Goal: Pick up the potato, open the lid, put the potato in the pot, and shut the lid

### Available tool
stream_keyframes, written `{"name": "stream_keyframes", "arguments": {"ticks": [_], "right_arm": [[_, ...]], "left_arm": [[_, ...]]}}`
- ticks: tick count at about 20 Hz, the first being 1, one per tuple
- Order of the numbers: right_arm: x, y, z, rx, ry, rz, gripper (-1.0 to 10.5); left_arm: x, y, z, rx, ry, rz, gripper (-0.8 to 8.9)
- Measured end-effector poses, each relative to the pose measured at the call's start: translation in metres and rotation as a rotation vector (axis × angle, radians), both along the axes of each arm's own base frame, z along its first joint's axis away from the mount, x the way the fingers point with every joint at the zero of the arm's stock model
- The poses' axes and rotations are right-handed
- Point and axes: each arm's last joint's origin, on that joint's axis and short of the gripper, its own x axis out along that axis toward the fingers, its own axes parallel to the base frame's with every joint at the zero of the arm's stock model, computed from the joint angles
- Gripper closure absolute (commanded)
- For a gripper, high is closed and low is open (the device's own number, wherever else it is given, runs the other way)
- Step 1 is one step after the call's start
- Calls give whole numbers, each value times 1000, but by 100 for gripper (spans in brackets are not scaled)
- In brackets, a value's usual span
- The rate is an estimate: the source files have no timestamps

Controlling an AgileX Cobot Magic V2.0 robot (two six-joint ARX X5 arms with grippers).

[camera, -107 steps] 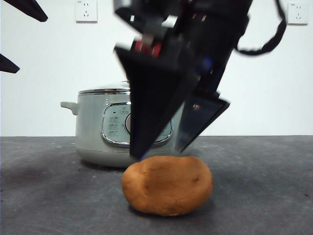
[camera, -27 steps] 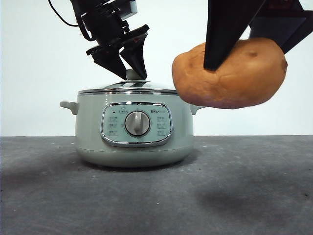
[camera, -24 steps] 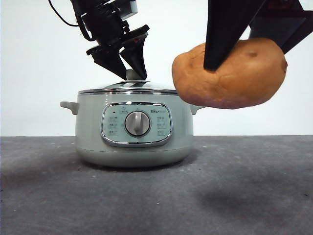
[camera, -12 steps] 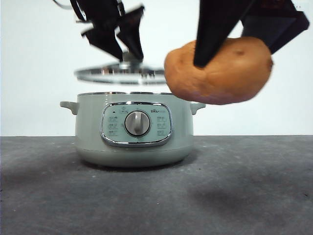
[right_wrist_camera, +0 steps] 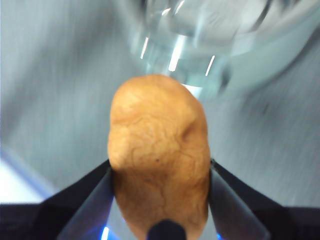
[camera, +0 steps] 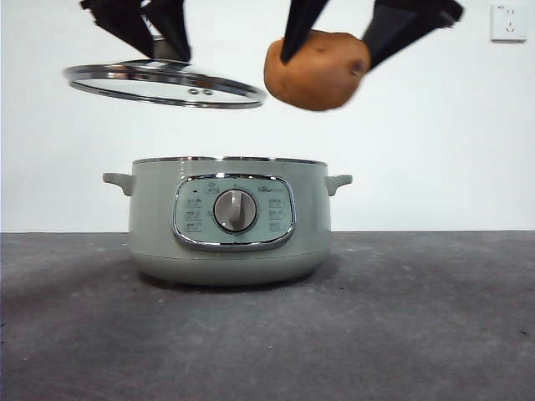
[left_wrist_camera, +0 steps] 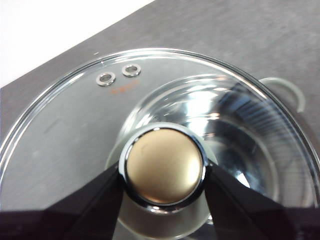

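Glass caught the light as the lid (camera: pixel 165 83) hung clear of the pot (camera: pixel 227 219), where half a second before it had only just parted from the rim. The left gripper (left_wrist_camera: pixel 163 176) was clamped on its knob, the lid off to one side. The potato (camera: pixel 317 68), pinched in the right gripper (right_wrist_camera: pixel 159 172), had drifted in toward the open mouth (so the drop looked next). The left wrist view alone showed the 2 vent holes (left_wrist_camera: pixel 118 74) from above; the right wrist view was blurred.
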Motion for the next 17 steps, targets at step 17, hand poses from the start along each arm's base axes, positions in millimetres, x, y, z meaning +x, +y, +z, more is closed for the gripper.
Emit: {"name": "stream_keyframes", "arguments": {"ticks": [17], "right_arm": [[182,100,-43,-156,29,-39,955]], "left_arm": [[18,86,0,2,9,252,826]]}}
